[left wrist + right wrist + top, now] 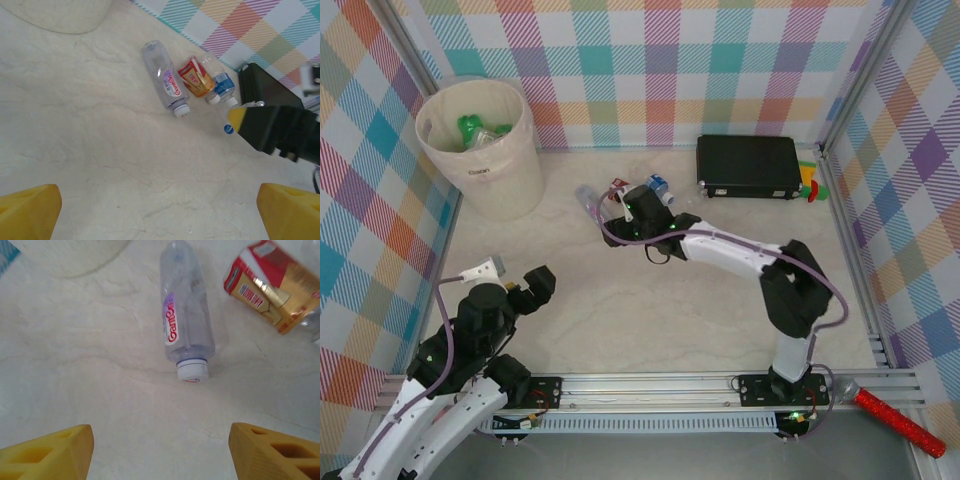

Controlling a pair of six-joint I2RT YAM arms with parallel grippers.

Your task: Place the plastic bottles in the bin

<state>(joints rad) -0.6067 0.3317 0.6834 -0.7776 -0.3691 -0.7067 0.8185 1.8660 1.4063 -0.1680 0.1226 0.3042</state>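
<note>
Toward table's far edge: right gripper [160, 432] spread, empty, short of clear bottle [186, 315]; red bottle [270, 285] cut off; left gripper [159, 192] spread.

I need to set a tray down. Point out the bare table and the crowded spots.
Free: the table middle between the left claw, the right arm and the front rail; the strip between black case and right arm. Crowded: the bottles between bin and black case, at the right claw.
</note>
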